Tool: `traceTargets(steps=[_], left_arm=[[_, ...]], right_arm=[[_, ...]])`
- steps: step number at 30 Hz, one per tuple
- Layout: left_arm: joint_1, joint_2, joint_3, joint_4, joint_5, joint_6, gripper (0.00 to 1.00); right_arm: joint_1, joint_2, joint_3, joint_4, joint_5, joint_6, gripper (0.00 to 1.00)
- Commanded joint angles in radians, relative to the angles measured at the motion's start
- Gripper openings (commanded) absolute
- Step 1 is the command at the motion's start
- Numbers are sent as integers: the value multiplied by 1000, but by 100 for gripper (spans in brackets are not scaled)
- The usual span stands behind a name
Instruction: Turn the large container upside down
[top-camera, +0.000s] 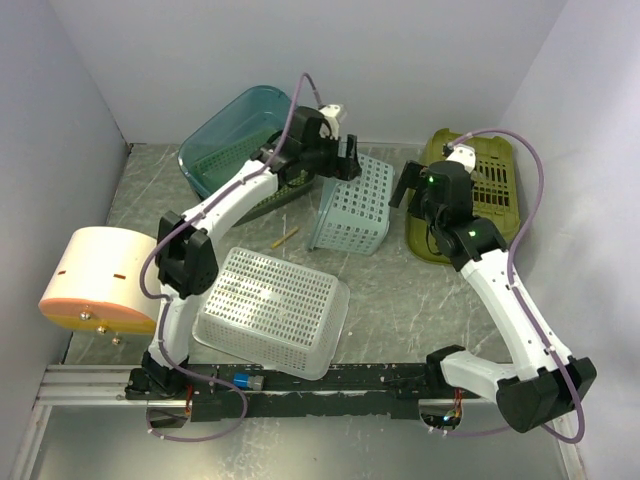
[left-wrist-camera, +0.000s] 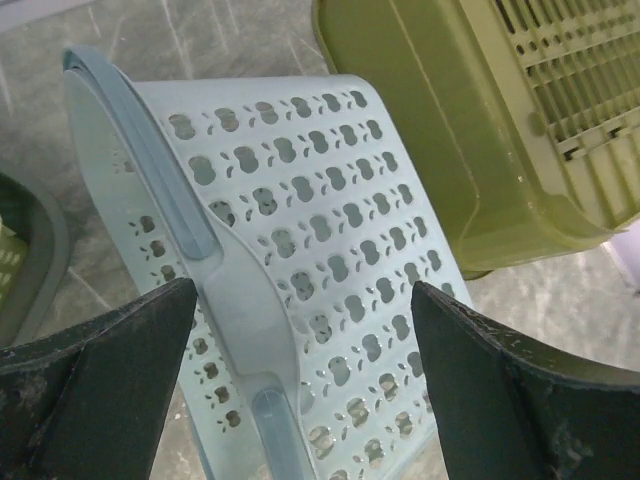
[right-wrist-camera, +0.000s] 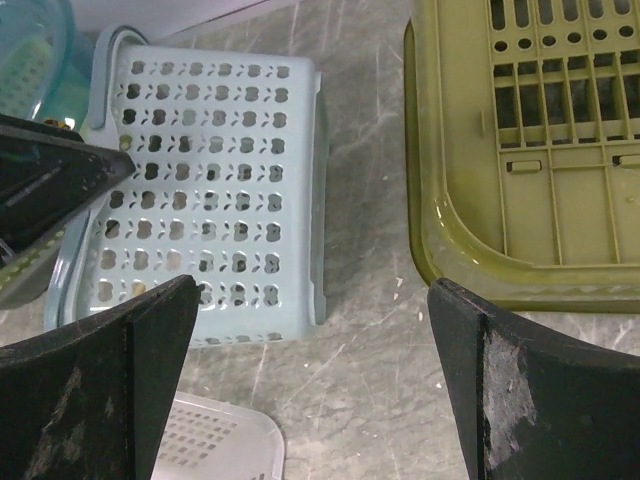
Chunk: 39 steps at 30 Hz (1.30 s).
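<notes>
A light blue perforated container (top-camera: 350, 208) stands tipped on the table's middle, its rim and handle raised toward my left gripper (top-camera: 349, 160). In the left wrist view its handle and holed wall (left-wrist-camera: 330, 250) fill the space under my left gripper (left-wrist-camera: 302, 290), whose jaws stand wide apart on either side without touching it. My right gripper (top-camera: 437, 172) hangs open to the right of it. In the right wrist view the blue container (right-wrist-camera: 210, 190) lies at left, beyond the open right gripper (right-wrist-camera: 312, 285), which holds nothing between its fingers.
An olive slotted basket (top-camera: 480, 190) lies open side up at the right, close to the blue one. A teal tub (top-camera: 225, 135) sits at the back left. A white perforated basket (top-camera: 272, 310) lies bottom up in front, and a peach-coloured drum (top-camera: 100, 280) lies at the left wall. A small stick (top-camera: 285, 237) lies on the table.
</notes>
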Motion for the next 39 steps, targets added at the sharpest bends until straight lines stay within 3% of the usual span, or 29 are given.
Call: traceTargets(steps=[1,7,12,16,26,36,38,39], left_arm=[[-82,-25,41,-110,-257,132,99],[-164,-73,-14,-118,-504,177,99],[-183,-63,-19,-157,-549,192,99],[-186,-62,-18,-200,-567,179,90],[-188,-108,-120,-190,-554,152,62],[-176,-105,-117,-198,-537,149,20],[-168,-107,-115,-204,-524,144,8],[-159,-110,-117,-205,-510,140,7]], right_arm=[[-3,-4,-11,13,0,-9,100],[-4,-37,-28,20,46,-3,100],[-3,-53,-33,29,52,-2,100],[-4,-39,-23,26,48,-4,100],[-4,-18,-21,39,28,6,100],[-3,-15,-39,40,3,16,100],[-17,1,-38,41,-80,31,100],[-28,10,-40,46,-132,43,100]])
